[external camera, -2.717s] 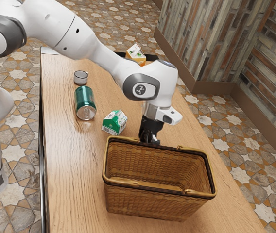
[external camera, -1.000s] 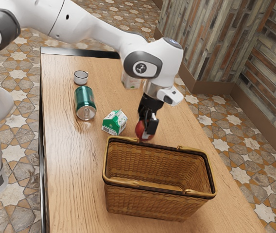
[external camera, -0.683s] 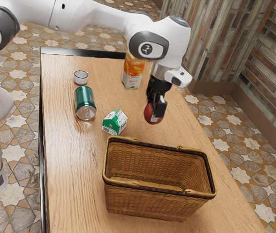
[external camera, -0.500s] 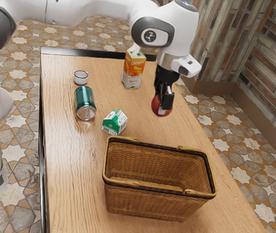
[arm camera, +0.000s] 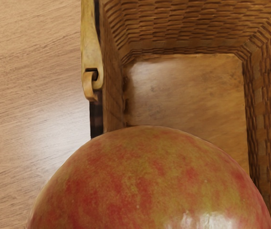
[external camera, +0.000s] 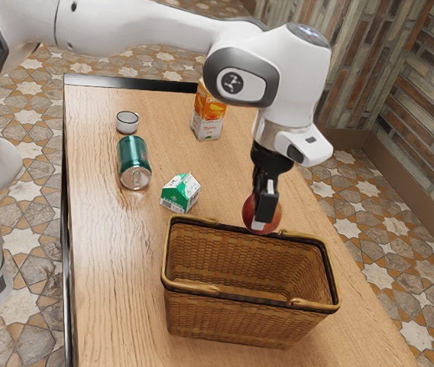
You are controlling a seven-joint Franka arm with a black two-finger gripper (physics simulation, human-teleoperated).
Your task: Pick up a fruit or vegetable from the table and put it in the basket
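One apple (external camera: 252,213) is grasped between the jaws, which are closed firmly on it from two sides. Half a second ago it hung farther back, over bare wood; now it has come toward the basket (external camera: 236,315) and, in the exterior view, overlaps its far rim. It is held aloft, with its skin mottled red and yellow-green in the wrist view, where it covers part of the rim and the inside. The basket, green can (external camera: 134,162), small carton (external camera: 180,193) and cup (external camera: 127,122) have stayed put. The tall carton (external camera: 208,115) stands where it was too, but the arm (external camera: 148,29) now hides its top.

The surface (external camera: 114,264) is pale, grained wood with a dark strip along its far end. Around it the floor (external camera: 37,134) is laid with star-patterned tiles in cream, grey and rust. At the exterior view's right rises a wall (external camera: 419,88) of grey, brown and brick-red strips above a brown skirting.

The small carton is green and white, the tall one orange and white; the print on both is too small to read. A dark logo (external camera: 232,82) marks the arm's white-and-grey casing.
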